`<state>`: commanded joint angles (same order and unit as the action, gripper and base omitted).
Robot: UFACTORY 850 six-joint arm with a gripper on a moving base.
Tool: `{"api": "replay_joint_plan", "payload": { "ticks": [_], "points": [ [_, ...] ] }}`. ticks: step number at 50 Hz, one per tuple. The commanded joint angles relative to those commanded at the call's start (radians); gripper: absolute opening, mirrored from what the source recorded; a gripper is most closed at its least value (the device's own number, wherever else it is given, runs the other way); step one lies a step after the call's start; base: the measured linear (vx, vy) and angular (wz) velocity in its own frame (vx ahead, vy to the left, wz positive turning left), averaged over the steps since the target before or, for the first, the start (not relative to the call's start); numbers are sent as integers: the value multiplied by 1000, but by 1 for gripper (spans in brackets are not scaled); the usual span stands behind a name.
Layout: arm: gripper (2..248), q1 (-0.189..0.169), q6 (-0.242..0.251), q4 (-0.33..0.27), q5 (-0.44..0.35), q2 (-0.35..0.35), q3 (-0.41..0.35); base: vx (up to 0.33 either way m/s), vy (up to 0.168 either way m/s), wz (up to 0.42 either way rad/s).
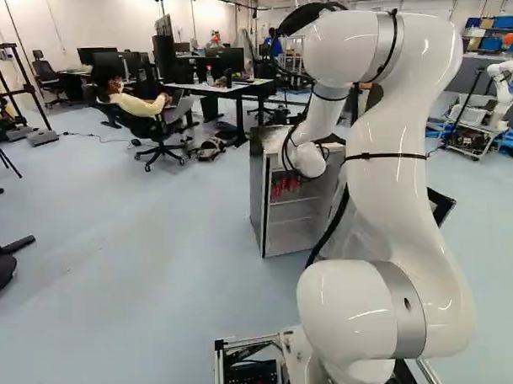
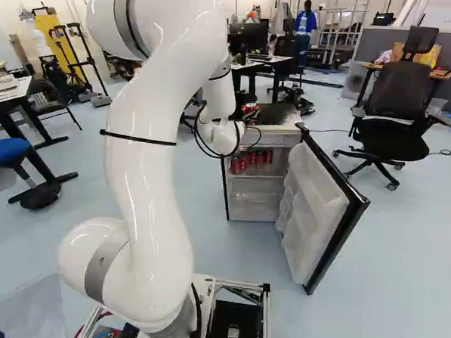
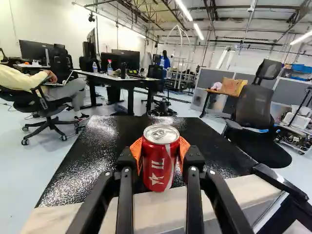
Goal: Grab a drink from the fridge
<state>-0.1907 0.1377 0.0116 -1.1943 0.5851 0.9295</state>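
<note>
In the right base view my gripper [image 2: 245, 115] is at the top of the small fridge [image 2: 269, 130], mostly hidden by the wrist. Seen from the wrist, the gripper [image 3: 160, 158] has its orange pads against both sides of an upright red can [image 3: 160, 161]. The can is over the front part of the black fridge top [image 3: 92, 156]; whether its base touches is hard to tell. Below, the fridge stands open, with several red cans [image 2: 252, 161] on its upper shelf and the door [image 2: 318, 212] swung out.
An empty office chair [image 2: 395, 110] stands beyond the door. Farther back are a desk [image 1: 219, 88] and a person seated in a chair [image 1: 144, 120], away from the fridge. Another robot [image 1: 504, 91] is at the far right of the left base view.
</note>
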Motion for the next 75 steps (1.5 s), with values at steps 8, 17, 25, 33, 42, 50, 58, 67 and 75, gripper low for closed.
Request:
{"api": "replay_joint_plan", "payload": {
  "ticks": [8,17,25,33,42,50,58,67,75],
  "points": [
    [145,0,0,0,0,0,0,0,0,0],
    [218,0,0,0,0,0,0,0,0,0],
    [247,-1,0,0,0,-13,-17,0,0,0],
    [247,-5,0,0,0,-44,-59,0,0,0],
    [247,-9,0,0,0,-83,-111,0,0,0],
    [247,-15,0,0,0,-117,-157,0,0,0],
    [247,-29,0,0,0,-144,-192,0,0,0],
    [247,-53,0,0,0,-161,-214,0,0,0],
    [247,-77,0,0,0,-170,-225,0,0,0]
  ]
}}
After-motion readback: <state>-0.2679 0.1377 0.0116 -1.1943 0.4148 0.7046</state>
